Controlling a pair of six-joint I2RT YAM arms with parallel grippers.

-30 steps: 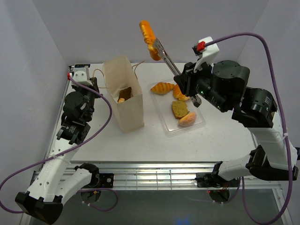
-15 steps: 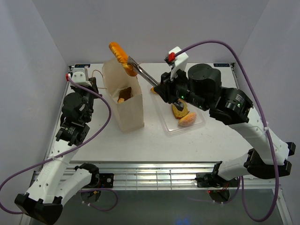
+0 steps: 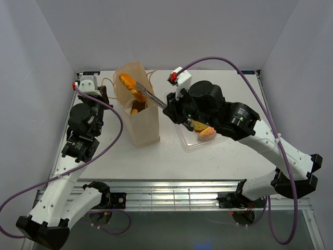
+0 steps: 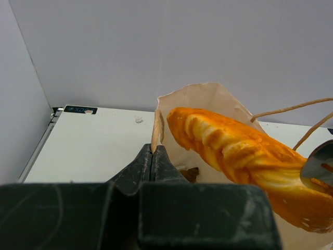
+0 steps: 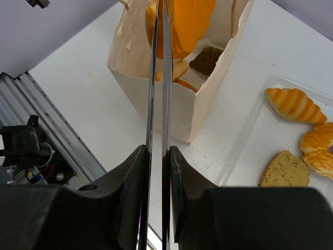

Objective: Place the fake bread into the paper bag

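- paper bag (image 3: 144,125): upright on surface (image 3: 114,153), handle pinched by left end effector (image 4: 152,156), pressed together on it
- orange loaf (image 3: 130,86) (image 3: 139,92): tilted over bag mouth, pinched by right end effector
- other pastries (image 3: 207,134): in clear tray (image 3: 183,143), just right of bag

Left arm (image 3: 78,138) extends forward along its own side, elbow bent; left gripper (image 4: 152,152) pinched tight on the handle of the paper bag (image 3: 145,127). Right arm (image 3: 244,122) stretches across toward the left, wrist angled down. Right gripper (image 3: 136,89): long thin fingers (image 5: 154,78) nearly together, clamped on an orange loaf (image 3: 128,82).
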